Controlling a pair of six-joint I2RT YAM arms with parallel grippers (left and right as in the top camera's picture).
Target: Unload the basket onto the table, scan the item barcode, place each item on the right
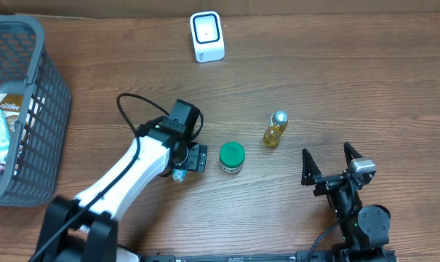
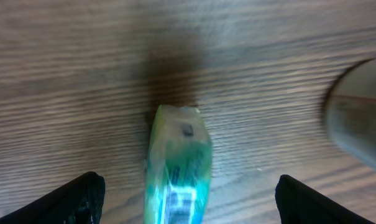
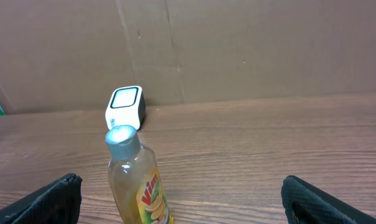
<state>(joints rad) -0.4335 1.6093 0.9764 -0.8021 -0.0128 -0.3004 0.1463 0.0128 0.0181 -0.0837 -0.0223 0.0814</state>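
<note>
Where the wooden table [image 1: 350, 65] reaches its left edge, a grey plastic basket [image 1: 54, 109] stands with some packaged goods inside, and it is the biggest thing on the surface. Next in size is the white left arm [image 1: 132, 171], which stretches from the bottom edge toward the middle of the table. The left gripper [image 2: 189, 190] points down at the wood with its jaws wide apart and has hold of nothing. The right gripper [image 1: 326, 153] is near the bottom right corner, also spread fully and empty, well apart from all the objects. A white barcode scanner [image 1: 206, 36] stands upright at the far edge of the table, in front of a cardboard wall [image 3: 237, 43]. A bottle with yellowish liquid and a silver cap [image 1: 275, 131] stands upright right of the centre, between the scanner and the right gripper. A small jar with a green lid [image 1: 232, 157] stands just beside the left gripper, on its right. The smallest thing is the item, a green and blue packet [image 2: 178, 163]. It lies flat on the table between the two left fingers [image 2: 76, 199] and touches neither of them. The print on it is blurred, so it is not possible to tell whether a barcode shows.
</note>
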